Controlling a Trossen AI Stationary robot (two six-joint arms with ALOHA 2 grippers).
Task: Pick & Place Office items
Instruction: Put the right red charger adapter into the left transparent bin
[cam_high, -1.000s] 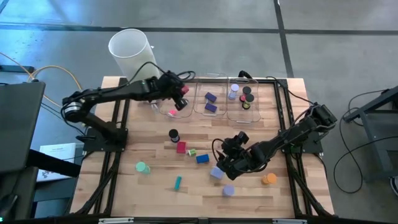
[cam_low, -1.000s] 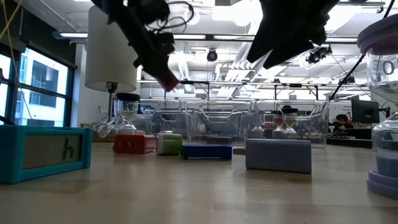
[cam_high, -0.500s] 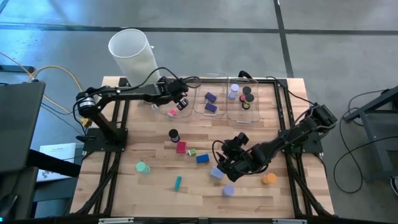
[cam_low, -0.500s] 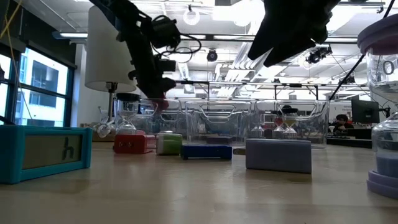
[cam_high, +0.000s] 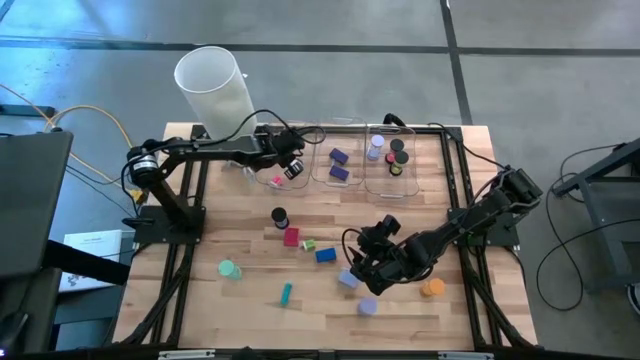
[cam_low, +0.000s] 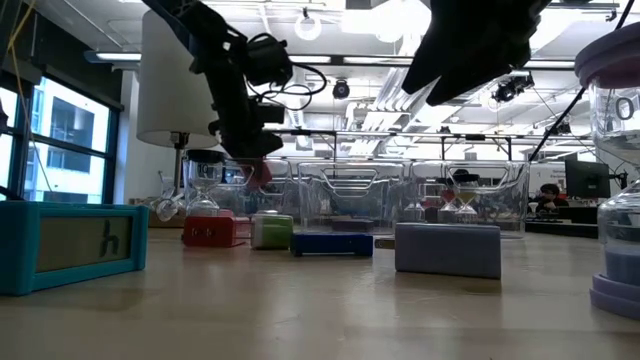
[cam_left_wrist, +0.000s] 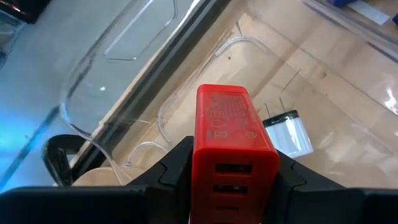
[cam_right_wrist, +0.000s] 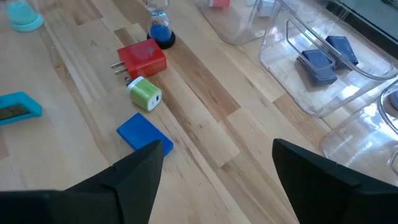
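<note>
Above the worktop, in the high view, we find the left gripper (cam_high: 290, 165) at the far edge, over the leftmost clear bin (cam_high: 268, 180), with a red charger block (cam_high: 296, 161) between its fingers. The right gripper (cam_high: 362, 276) hangs over the middle, right of centre, beside a lavender block (cam_high: 348, 279) and a lavender roll (cam_high: 367, 306); a blue block (cam_high: 325, 255) and an orange roll (cam_high: 432, 288) lie close by.

Low view: the left gripper (cam_low: 248, 150) sits just above the bin's rim, the red block (cam_low: 258, 175) pointing down into it.

Left wrist view: the fingers are closed narrowly on the red block (cam_left_wrist: 231, 140); its long axis runs forward from the fingers toward the bin floor, where a white plug (cam_left_wrist: 287, 134) already rests. Release, we judge, needs only a short descent.

Right wrist view: the right fingers (cam_right_wrist: 130, 180) stand well apart and hold nothing; the blue block (cam_right_wrist: 144, 134) lies nearest them, slightly toward one finger.
</note>
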